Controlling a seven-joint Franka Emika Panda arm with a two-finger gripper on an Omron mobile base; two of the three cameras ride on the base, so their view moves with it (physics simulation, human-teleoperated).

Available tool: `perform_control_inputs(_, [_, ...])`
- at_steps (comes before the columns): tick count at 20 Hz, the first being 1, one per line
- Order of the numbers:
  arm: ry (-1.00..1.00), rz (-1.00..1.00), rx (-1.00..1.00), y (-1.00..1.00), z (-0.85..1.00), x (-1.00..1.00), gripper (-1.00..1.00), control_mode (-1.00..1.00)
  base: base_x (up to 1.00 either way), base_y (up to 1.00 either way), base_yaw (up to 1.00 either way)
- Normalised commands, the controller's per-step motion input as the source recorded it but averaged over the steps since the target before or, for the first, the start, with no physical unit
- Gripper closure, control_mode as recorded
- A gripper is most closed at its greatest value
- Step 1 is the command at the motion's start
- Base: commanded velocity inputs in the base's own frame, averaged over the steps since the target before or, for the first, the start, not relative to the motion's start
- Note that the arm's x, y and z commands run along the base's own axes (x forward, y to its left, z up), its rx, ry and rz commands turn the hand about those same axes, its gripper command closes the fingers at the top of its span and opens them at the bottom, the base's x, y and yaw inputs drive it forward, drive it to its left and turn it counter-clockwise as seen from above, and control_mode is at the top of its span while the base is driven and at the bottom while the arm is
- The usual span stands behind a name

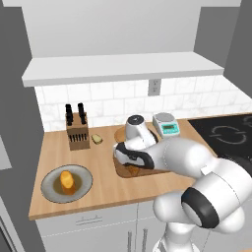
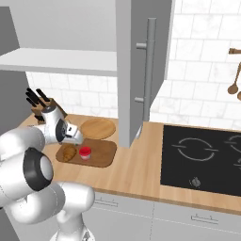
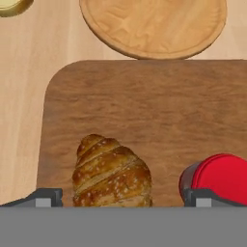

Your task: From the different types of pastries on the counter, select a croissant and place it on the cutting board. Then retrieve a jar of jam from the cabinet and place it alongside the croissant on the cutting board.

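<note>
The dark golden-brown croissant (image 3: pixel 112 176) lies on the dark brown cutting board (image 3: pixel 144 106), and the small red jar of jam (image 3: pixel 219 176) stands just beside it on the same board. From the right base view, the croissant (image 2: pixel 69 151) sits at the left end of the board (image 2: pixel 104 154) and the jar near its middle. My gripper (image 3: pixel 128 198) hovers close over them, open, its fingertips (image 3: pixel 48 197) spread wide and holding nothing. It also appears as the gripper (image 2: pixel 75 136) above the board, and the gripper (image 1: pixel 129 160) partly hides the croissant (image 1: pixel 133 171).
A round tan wooden plate (image 2: pixel 98 128) lies behind the board. An orange-yellow bun (image 1: pixel 67 181) sits on a grey plate (image 1: pixel 49 189) at the left, near a tiny pale piece (image 1: pixel 97 139) and a knife block (image 1: pixel 77 130). The scale (image 1: pixel 166 124), open cabinet door (image 2: pixel 141 70) and stovetop (image 2: pixel 207 160) are to the right.
</note>
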Motion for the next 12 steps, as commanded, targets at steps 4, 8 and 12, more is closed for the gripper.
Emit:
perform_control_inputs(4, [0.00, 0.00, 0.00, 0.00, 0.05, 0.00, -1.00, -1.00, 0.00, 0.00, 0.00])
perform_control_inputs(8, [-0.02, 0.01, -0.01, 0.03, 0.20, -0.15, -1.00, -1.00, 0.00, 0.00, 0.00])
perform_control_inputs(12, [-0.08, 0.00, -0.10, 0.33, 0.65, -0.79, -1.00, -1.00, 0.00, 0.00, 0.00])
